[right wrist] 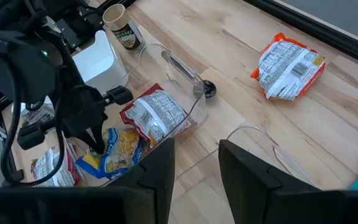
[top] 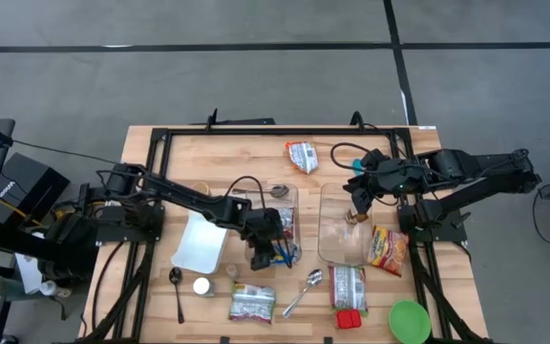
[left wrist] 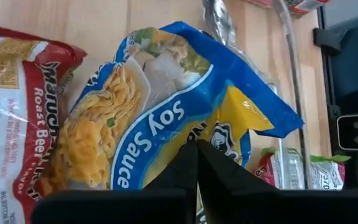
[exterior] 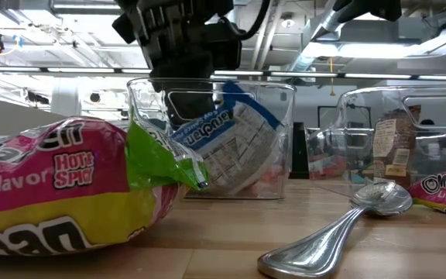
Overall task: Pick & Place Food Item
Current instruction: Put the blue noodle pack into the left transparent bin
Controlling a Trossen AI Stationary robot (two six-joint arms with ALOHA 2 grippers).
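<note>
The left claw (left wrist: pixel 196 163) was clamped on the blue soy-sauce noodle packet (left wrist: pixel 166 112) inside the left clear bin (top: pixel 291 196); the crinkly wrapper could have slipped free or snagged the bin wall. The right claw (right wrist: pixel 196 163) hung apart and empty over the bench (top: pixel 246 158).

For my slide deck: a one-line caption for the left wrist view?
Left gripper, jaws shut on the blue soy sauce noodle packet, beside a red roast beef packet.
</note>
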